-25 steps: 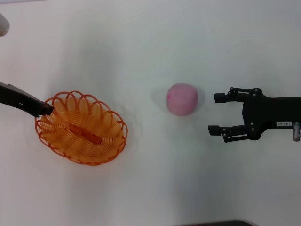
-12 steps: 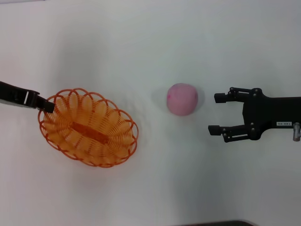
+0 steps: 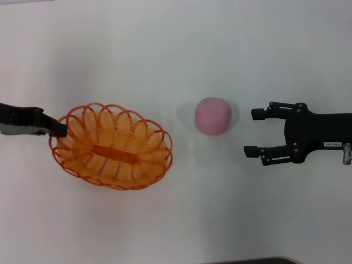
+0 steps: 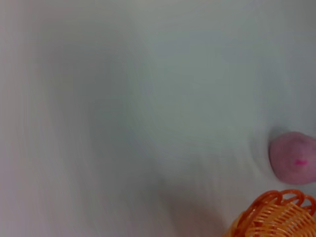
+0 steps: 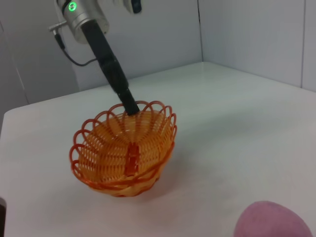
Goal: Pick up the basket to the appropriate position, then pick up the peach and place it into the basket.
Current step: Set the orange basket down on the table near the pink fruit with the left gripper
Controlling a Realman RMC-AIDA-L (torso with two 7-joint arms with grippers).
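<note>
My left gripper [image 3: 59, 130] pinches the scalloped rim of the shallow orange looped-plastic basket [image 3: 113, 146] toward the white table's [image 3: 176, 49] left edge — my right-wrist camera shows it tilted. The round pink peach [image 3: 213, 115] sits mid-table; my right gripper [image 3: 252, 132] waits beside it — spread wide, holding nothing.

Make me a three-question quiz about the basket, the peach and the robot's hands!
1. Where is the peach?
A. inside the basket
B. on the table between the basket and the right gripper
C. held by the right gripper

2. What colour is the basket?
A. blue
B. green
C. orange

3. How are the right gripper's fingers?
A. open
B. shut on the peach
C. shut on the basket

Answers: 1 B, the peach sits alone on the white table. 2 C, its looped wires are orange. 3 A, the fingers are spread with nothing between them. The left gripper is at the basket's rim.
</note>
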